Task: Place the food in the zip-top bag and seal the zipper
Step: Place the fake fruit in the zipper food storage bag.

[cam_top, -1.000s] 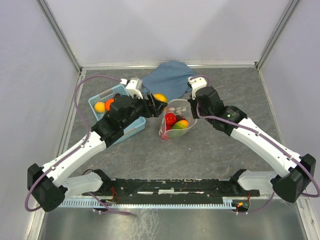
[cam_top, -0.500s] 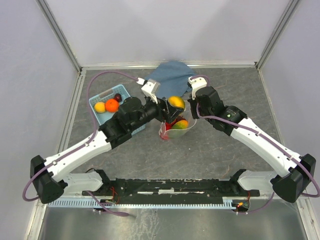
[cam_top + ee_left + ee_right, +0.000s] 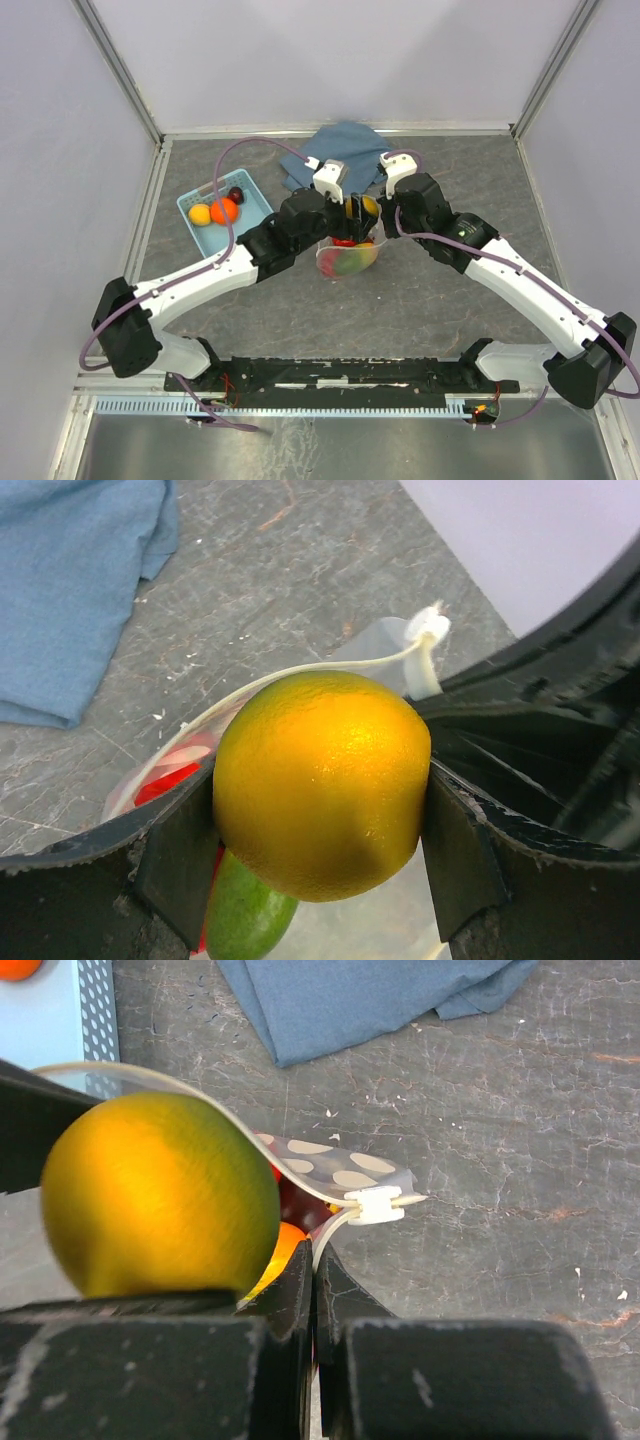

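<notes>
My left gripper point(image 3: 362, 212) is shut on a yellow-orange toy fruit point(image 3: 320, 780) and holds it over the open mouth of the zip-top bag point(image 3: 348, 255); the fruit also shows in the right wrist view point(image 3: 160, 1195). Red fruit point(image 3: 165, 780) and a green fruit point(image 3: 245, 915) lie inside the bag. My right gripper point(image 3: 316, 1280) is shut on the bag's rim, just below the white zipper slider point(image 3: 378, 1203), holding the mouth open. The dotted bag wall point(image 3: 320, 1165) curves over the fruit. More fruits, orange point(image 3: 223, 209), yellow point(image 3: 200, 214) and dark purple point(image 3: 236, 194), lie in the basket.
The light-blue plastic basket point(image 3: 255, 190) stands at the left of the bag. A folded blue cloth point(image 3: 335, 150) lies behind the bag near the back edge. The grey table is walled on three sides.
My left gripper has carried the yellow-orange fruit from beside the basket rightward to above the bag's mouth. My right gripper has kept hold of the bag's rim.
</notes>
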`<state>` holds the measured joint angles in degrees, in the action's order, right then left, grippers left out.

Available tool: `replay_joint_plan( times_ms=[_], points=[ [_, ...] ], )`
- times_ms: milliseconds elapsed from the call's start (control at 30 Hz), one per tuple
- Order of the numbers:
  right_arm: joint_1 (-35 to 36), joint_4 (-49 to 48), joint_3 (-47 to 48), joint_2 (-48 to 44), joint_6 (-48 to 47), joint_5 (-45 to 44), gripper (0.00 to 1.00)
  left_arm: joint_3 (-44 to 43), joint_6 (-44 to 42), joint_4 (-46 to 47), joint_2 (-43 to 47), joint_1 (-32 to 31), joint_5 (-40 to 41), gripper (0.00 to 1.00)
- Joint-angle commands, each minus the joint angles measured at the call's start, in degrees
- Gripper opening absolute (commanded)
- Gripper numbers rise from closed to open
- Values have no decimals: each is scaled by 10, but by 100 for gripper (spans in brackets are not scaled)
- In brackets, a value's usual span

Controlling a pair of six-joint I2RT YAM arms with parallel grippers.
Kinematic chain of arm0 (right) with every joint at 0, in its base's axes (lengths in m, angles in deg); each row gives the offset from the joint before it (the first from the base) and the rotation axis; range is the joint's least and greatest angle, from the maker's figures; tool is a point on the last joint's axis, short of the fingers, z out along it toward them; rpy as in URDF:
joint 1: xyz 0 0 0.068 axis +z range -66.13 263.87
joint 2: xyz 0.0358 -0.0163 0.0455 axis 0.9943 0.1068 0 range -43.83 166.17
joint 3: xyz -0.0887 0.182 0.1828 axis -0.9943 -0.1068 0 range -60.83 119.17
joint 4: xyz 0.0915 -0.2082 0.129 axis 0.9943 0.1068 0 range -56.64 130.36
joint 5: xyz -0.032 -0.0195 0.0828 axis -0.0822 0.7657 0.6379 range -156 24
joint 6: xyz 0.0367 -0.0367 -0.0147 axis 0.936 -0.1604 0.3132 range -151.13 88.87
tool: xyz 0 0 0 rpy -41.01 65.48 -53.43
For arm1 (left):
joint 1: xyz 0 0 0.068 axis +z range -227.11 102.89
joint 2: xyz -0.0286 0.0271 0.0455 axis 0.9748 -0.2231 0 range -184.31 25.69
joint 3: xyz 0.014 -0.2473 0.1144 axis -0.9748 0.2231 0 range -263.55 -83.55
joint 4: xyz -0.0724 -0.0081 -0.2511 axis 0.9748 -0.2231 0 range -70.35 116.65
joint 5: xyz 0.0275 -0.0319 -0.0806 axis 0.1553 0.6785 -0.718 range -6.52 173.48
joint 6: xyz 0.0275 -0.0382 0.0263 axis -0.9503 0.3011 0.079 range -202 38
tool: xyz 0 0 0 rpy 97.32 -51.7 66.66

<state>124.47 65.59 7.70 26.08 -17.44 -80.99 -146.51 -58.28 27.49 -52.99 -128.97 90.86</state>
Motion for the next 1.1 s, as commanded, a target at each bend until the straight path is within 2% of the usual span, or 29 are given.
replay_joint_plan(
  times_ms=[0, 200, 433, 533, 767, 1067],
  points=[
    [-2, -25, -1, -18, 9, 9, 2, -46, 7, -15, -28, -1, 46, 64],
    [-2, -28, -3, -16, 10, 13, 2, -64, 8, -30, -60, -2, 42, 70],
    [-2, -30, -4, -14, 10, 10, 2, -64, 5, -33, -57, -3, 33, 88],
    [-2, -30, -5, -12, 10, 11, 1, -63, 5, -33, -48, -3, 30, 91],
    [-2, -30, -8, -12, 12, 10, 2, -65, 7, -54, -18, -2, 16, 93],
    [-2, -33, -10, -9, 12, 10, 2, -71, 4, -168, 75, -3, 45, 93]
  ],
)
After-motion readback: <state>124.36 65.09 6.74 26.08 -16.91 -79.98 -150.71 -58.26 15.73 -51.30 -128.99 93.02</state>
